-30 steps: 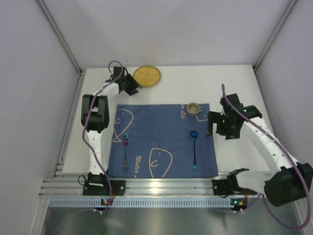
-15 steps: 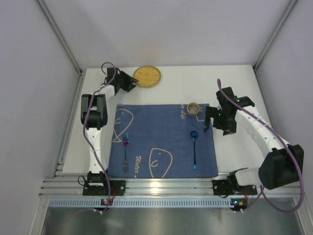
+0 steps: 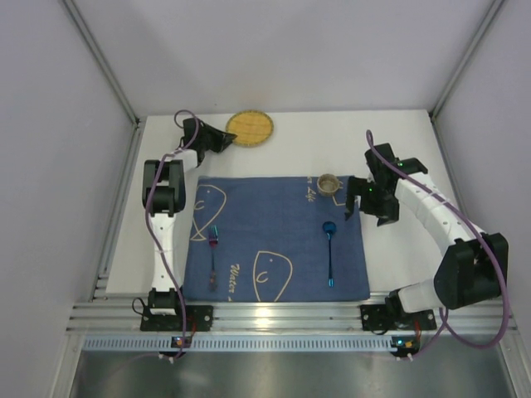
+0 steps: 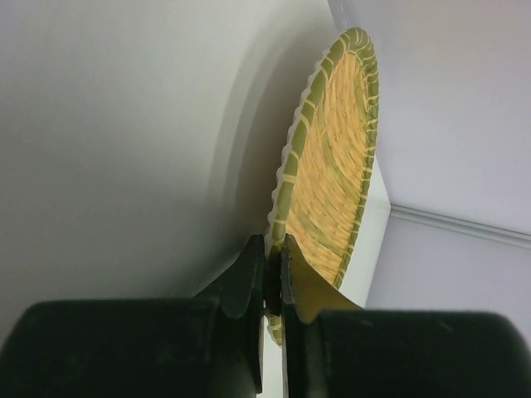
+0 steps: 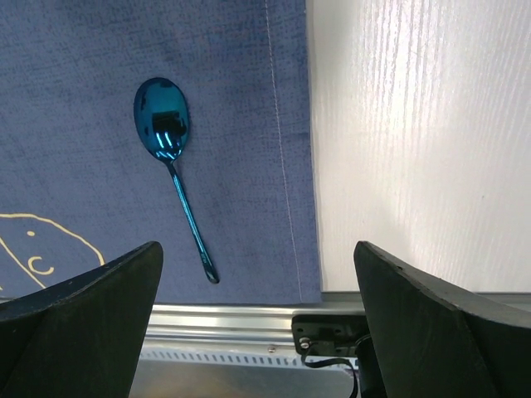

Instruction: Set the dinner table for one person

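A round woven yellow plate with a green rim [image 3: 250, 128] lies at the back of the white dinner table [image 3: 398, 141]. My left gripper [image 3: 224, 138] is shut on the plate's near-left rim; in the left wrist view the jaws [image 4: 274, 261] pinch the edge of the plate [image 4: 332, 166]. My right gripper [image 3: 369, 211] is open and empty, above the right edge of the dark blue placemat [image 3: 274, 236]. On the mat lie a blue spoon [image 3: 329, 249] at the right, a purple fork [image 3: 212, 253] at the left and a small cup [image 3: 329, 182] at the back right corner.
In the right wrist view the spoon [image 5: 170, 157] lies on the placemat [image 5: 99, 99], with bare white table [image 5: 415, 141] to its right. The metal rail [image 3: 274, 315] runs along the near edge. Grey walls close in the table on three sides.
My left gripper has shifted slightly at the plate's rim. My right arm has swung back and to the left, toward the cup. The plate, spoon and fork have not moved.
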Motion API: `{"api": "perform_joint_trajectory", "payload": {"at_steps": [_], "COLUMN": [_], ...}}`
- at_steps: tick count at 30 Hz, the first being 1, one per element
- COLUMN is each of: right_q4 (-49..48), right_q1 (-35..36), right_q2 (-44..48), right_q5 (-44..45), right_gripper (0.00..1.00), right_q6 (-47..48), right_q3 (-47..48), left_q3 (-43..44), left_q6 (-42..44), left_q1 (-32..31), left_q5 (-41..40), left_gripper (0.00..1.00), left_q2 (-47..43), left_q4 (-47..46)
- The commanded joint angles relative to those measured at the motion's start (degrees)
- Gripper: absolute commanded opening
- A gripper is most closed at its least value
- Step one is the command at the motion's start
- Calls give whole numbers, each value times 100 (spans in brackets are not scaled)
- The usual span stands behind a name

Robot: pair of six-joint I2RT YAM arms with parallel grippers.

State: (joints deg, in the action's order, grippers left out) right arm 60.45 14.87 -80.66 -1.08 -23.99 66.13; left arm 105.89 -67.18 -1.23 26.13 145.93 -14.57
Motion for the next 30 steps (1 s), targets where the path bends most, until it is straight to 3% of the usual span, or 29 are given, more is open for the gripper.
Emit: {"api": "perform_joint_trajectory", "payload": {"at_steps": [1,6,11,22,26,29,30], "right_q4": [-129,-208,-349,-621,-709,-710,-718], "right_q1": [-116,-151,-143,-151,-143,-143,-143], "right_q2": [94,252,542,1685,2106,2406,2563], "right_q5": [38,-50,-190,-673,-893,-1008,-1043], "right_gripper": [99,99,99,99,99,99,99], "right_q6": [96,140,158,-79,-159,-176,-194], "right_q3": [199,50,-161,-899,-1250,-1444,-1488], "left_q3": [-51,37,-24,-1622,-2326,-2529,-2546], "left_q6": [-216,-586,-604,213,1029,2284,3028], "left_q1": [36,36,36,18,-34,-140,-201], "left_q5": [58,700,1069,1947,2264,2082,1932], "left_gripper": [0,0,0,0,0,0,0], "left_q2": [252,270,-134,-2355,-3271,-3867,-3992], "left_q4": [-159,-1108,-1241,-768,40,1820,2809]}}
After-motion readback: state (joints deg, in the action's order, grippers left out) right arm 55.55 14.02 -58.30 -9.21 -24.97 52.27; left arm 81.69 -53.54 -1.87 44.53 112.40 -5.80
